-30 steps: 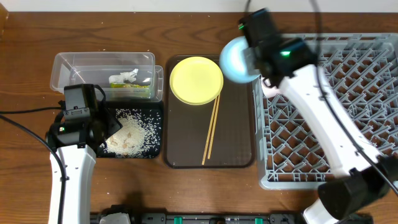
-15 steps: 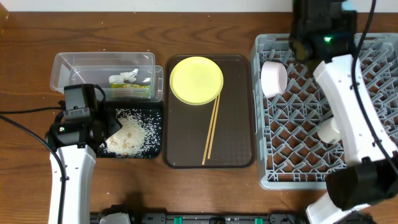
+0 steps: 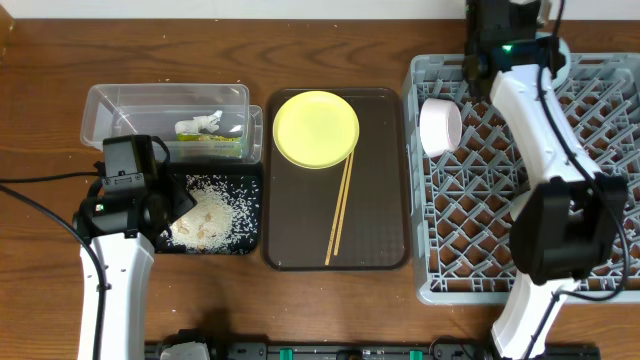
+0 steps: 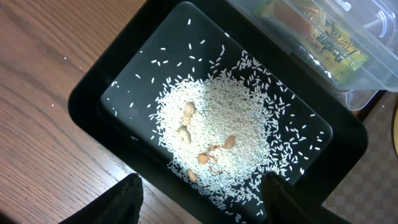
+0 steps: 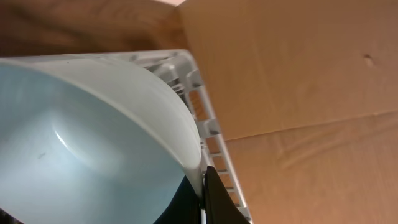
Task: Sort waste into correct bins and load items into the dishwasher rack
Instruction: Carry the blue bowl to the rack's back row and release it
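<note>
Right gripper (image 5: 203, 198): fingers clamped on the rim of the light blue bowl (image 5: 93, 143). The bowl is tilted on edge and fills about the left half of my wrist view. The wall of the grey dishwasher rack (image 5: 208, 124) is just behind it. Overhead, that arm reaches to the rack's far edge. A white bowl (image 3: 440, 125) stands on edge among the pegs on the rack's left side.

Left gripper (image 4: 202, 202): fingers apart, nothing between them, hovering over the black tray (image 4: 112, 68). Rice grains (image 4: 242, 118) are heaped mid-tray with a few peanuts (image 4: 189, 112) on top.

The clear tub (image 3: 120, 105) sits just beside the tray and holds the snack wrapper (image 3: 210, 147) and tissue (image 3: 205, 124). The yellow plate (image 3: 316, 129) and chopsticks (image 3: 340, 210) lie on the brown serving tray (image 3: 380, 220), between the bins and the rack.
</note>
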`<control>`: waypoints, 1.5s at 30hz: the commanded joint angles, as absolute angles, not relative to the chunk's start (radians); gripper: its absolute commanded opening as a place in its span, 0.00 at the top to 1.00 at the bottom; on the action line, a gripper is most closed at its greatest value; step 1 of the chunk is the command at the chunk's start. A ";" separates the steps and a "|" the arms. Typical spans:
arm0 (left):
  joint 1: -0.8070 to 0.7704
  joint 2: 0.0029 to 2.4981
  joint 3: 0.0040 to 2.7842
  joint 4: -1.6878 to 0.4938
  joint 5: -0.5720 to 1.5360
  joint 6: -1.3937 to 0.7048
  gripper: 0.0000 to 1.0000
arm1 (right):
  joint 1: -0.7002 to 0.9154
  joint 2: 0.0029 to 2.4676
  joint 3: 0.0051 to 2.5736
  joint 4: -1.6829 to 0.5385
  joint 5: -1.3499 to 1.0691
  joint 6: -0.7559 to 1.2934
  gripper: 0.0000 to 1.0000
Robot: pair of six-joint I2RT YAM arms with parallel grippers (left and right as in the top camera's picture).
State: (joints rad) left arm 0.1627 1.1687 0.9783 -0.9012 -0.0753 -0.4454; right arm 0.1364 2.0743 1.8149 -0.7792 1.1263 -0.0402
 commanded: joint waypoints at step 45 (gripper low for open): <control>0.167 1.159 0.983 -0.908 -0.086 -0.451 0.36 | 0.186 2.153 1.820 -1.134 0.826 0.406 0.96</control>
State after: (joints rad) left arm 0.1627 1.1687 0.9783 -0.9066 -0.0750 -0.4454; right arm 0.1837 2.1456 1.8217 -1.1072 1.0248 0.3424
